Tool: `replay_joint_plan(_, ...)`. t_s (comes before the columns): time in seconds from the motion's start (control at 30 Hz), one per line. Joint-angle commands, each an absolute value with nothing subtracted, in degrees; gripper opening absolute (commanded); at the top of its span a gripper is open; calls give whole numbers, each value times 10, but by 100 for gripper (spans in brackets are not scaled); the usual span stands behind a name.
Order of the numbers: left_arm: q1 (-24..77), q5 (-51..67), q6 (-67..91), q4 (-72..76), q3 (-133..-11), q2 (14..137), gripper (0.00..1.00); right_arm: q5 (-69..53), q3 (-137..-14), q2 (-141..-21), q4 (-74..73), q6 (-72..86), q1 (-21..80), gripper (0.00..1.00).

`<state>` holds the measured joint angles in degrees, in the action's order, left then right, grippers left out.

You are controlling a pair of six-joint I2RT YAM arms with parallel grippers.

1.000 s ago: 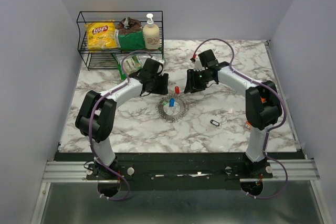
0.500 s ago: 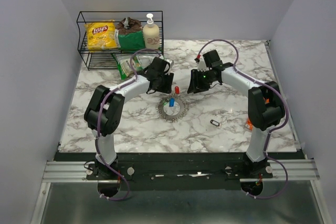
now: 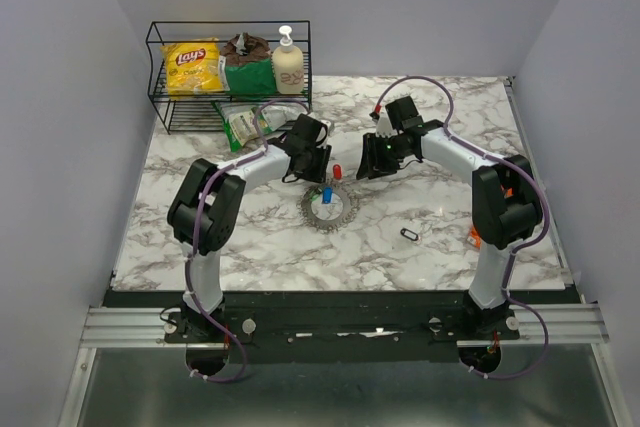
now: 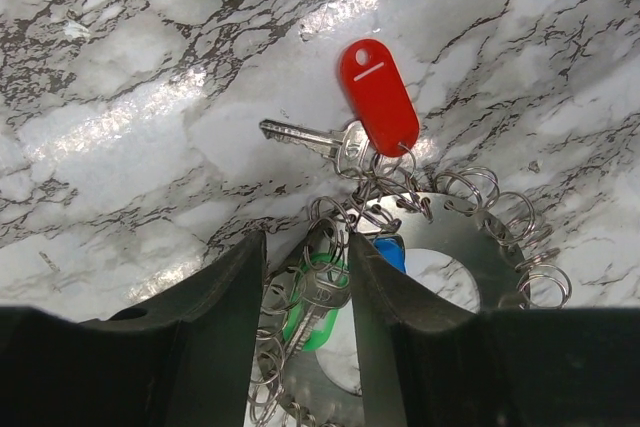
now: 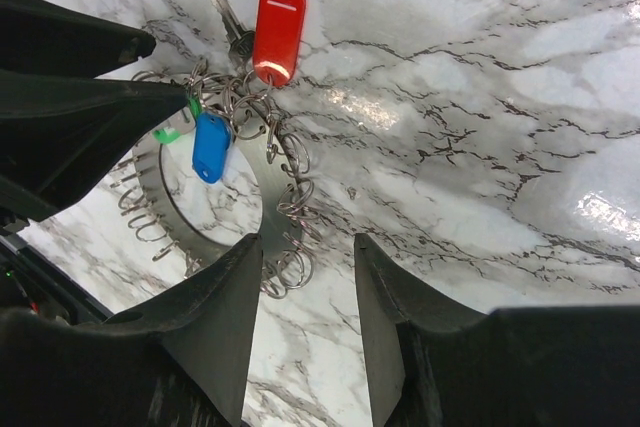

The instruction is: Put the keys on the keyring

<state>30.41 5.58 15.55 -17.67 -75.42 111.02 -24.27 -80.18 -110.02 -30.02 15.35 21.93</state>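
Note:
The keyring (image 3: 340, 217) is a flat metal disc edged with several small split rings, lying mid-table. Three keys cluster at its far rim. The red-tagged one (image 4: 378, 97) lies on the marble with its blade pointing away. The blue-tagged one (image 4: 390, 250) and the green-tagged one (image 4: 318, 297) rest over the disc (image 4: 470, 247). My left gripper (image 4: 307, 247) is open, its fingers straddling the green-tagged key and nearby rings. My right gripper (image 5: 308, 245) is open over the disc's edge (image 5: 250, 217), holding nothing; the red (image 5: 278, 29) and blue (image 5: 211, 145) tags lie ahead of it.
A black wire rack (image 3: 228, 42) at the back left holds a Lay's bag (image 3: 192, 67), a dark packet and a soap bottle (image 3: 287, 62). A green packet (image 3: 245, 122) lies before it. A small black clip (image 3: 409, 234) lies right of the keyring.
My left arm has swung right and toward the keyring's far rim, and its jaws have narrowed. My right arm has shifted only slightly.

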Motion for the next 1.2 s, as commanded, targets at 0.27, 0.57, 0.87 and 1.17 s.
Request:
replay_joint_plan(0.27,308,54,151,-168,-748,1122,37,-250,-796,-1103,-298,147,215,51)
replay_joint_plan(0.57,308,47,150,-163,-744,1130,29,-250,-794,-1100,-298,145,215,50)
replay_joint_plan(0.87,308,36,150,-159,-740,1124,26,-253,-784,-1092,-295,143,216,50)
replay_joint_plan(1.17,308,25,152,-162,-737,1102,38,-259,-776,-1087,-290,142,215,51)
